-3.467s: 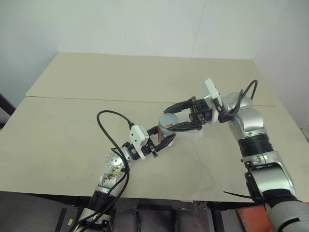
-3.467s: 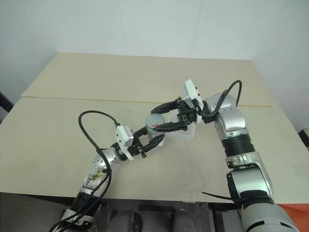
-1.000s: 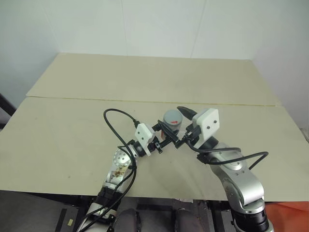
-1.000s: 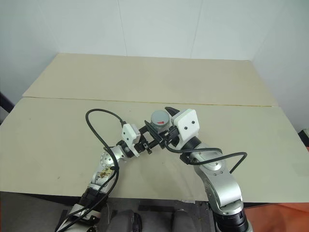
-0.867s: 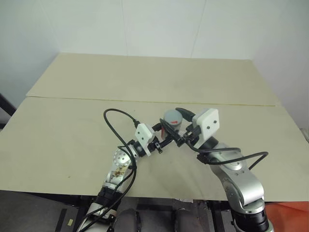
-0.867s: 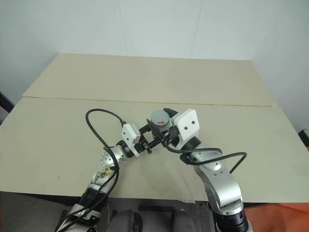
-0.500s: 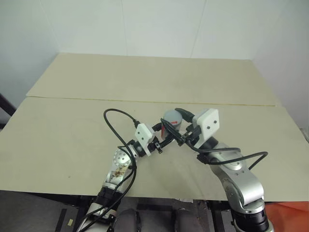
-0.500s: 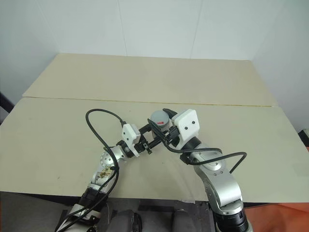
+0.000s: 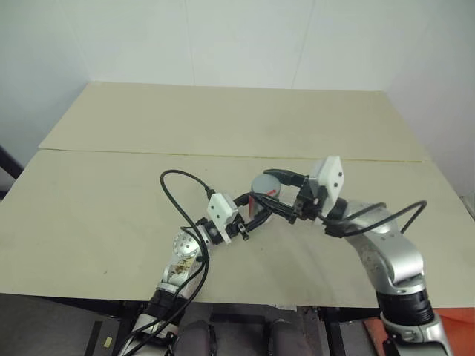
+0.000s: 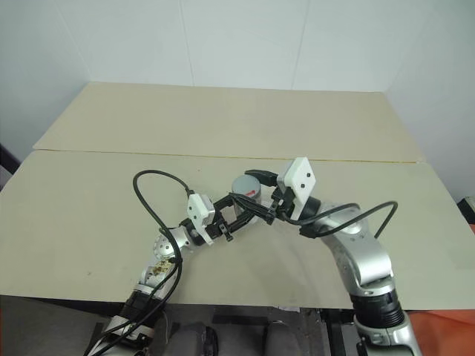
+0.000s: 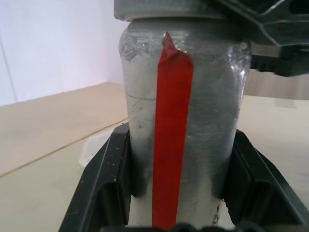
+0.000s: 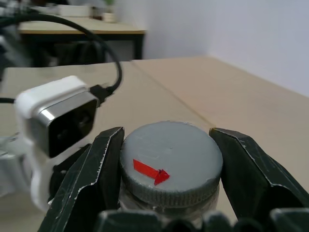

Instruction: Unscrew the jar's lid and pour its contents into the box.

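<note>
Jar [image 11: 181, 135]: upright, raised above tabletop [image 9: 111, 193] centre, clamped low by left tool [image 11: 178, 193] to resist twisting. Lid [image 12: 170, 164]: still seated, pinched at rim by right tool [image 12: 169, 166] for unscrewing. Box [image 11: 99, 145]: just to the right, toward 2 o'clock.

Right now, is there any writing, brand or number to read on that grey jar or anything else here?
None readable.
The jar bears a plain red strip, no letters.
The lid bears a small red arrow-shaped mark, no words.
</note>
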You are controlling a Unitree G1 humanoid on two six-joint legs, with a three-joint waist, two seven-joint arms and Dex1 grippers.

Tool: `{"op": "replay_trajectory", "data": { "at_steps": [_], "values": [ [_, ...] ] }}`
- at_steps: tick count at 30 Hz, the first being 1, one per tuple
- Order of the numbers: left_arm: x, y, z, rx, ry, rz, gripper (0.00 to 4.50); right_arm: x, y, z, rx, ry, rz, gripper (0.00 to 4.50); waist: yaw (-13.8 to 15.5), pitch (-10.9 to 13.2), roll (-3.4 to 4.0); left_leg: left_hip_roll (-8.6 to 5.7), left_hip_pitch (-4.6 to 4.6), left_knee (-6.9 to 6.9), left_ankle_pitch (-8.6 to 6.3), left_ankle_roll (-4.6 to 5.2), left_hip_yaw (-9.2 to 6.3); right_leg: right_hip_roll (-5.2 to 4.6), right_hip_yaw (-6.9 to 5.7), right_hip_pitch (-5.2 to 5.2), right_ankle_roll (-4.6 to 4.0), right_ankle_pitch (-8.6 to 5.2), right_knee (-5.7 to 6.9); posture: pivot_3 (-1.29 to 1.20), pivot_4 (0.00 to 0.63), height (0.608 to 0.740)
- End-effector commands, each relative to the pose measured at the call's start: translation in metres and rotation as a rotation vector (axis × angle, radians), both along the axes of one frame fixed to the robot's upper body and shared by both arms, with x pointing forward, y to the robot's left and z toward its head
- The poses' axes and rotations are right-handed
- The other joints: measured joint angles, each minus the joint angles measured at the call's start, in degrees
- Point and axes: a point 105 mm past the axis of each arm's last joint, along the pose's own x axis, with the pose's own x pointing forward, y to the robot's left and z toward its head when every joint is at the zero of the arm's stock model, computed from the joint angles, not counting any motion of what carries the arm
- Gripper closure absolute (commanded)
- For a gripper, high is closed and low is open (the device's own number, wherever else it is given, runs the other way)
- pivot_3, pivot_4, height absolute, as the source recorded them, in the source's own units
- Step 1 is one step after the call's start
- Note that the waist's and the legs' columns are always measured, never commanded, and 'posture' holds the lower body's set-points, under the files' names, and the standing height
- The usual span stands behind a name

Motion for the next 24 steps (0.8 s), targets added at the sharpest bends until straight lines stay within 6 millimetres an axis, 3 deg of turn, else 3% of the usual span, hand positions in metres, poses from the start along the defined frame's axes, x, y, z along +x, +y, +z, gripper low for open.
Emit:
{"op": "replay_trajectory", "data": {
  "at_steps": [1, 10, 20, 23, 24],
  "values": [
    [-0.008, -0.002, 0.018, -0.042, -0.060, -0.042, 2.40, -0.004, 0.006, 0.010, 0.015, -0.015, 0.168, 1.72, -0.14, 0.00, 0.00, 0.00, 0.00, 0.00, 0.00, 0.00, -0.01, 0.00, 0.00, 0.00, 0.00, 0.00, 0.00, 0.00, 0.150, 0.740],
    [-0.009, -0.002, 0.019, -0.047, -0.065, -0.041, 2.40, 0.017, 0.007, 0.015, -0.046, 0.019, 0.424, 1.72, -0.08, 0.01, 0.02, 0.02, -0.03, 0.15, 0.00, 0.00, 0.03, 0.01, 0.00, 0.01, 0.02, 0.01, 0.01, 0.00, 0.150, 0.740],
    [-0.009, 0.003, 0.016, -0.036, -0.064, -0.014, 2.40, 0.026, 0.004, 0.017, -0.092, -0.012, 0.483, 1.72, -0.01, 0.02, 0.03, 0.05, -0.06, 0.18, 0.16, -0.27, 0.07, -0.01, 0.00, 0.00, 0.03, 0.02, 0.01, 0.00, 0.150, 0.740],
    [-0.010, 0.003, 0.015, -0.031, -0.063, -0.015, 2.40, 0.032, 0.002, 0.021, -0.055, 0.052, 0.485, 1.72, -0.03, 0.02, 0.04, 0.05, -0.05, 0.19, 0.16, -0.28, 0.07, -0.01, 0.01, 0.00, 0.03, 0.02, 0.04, 0.00, 0.150, 0.740],
    [-0.010, 0.003, 0.015, -0.030, -0.062, -0.016, 2.40, 0.034, 0.002, 0.023, -0.040, 0.058, 0.484, 1.37, -0.04, 0.02, 0.04, 0.05, -0.05, 0.19, 0.16, -0.28, 0.07, -0.01, 0.01, -0.01, 0.03, 0.02, 0.05, 0.00, 0.150, 0.740]
  ]
}}
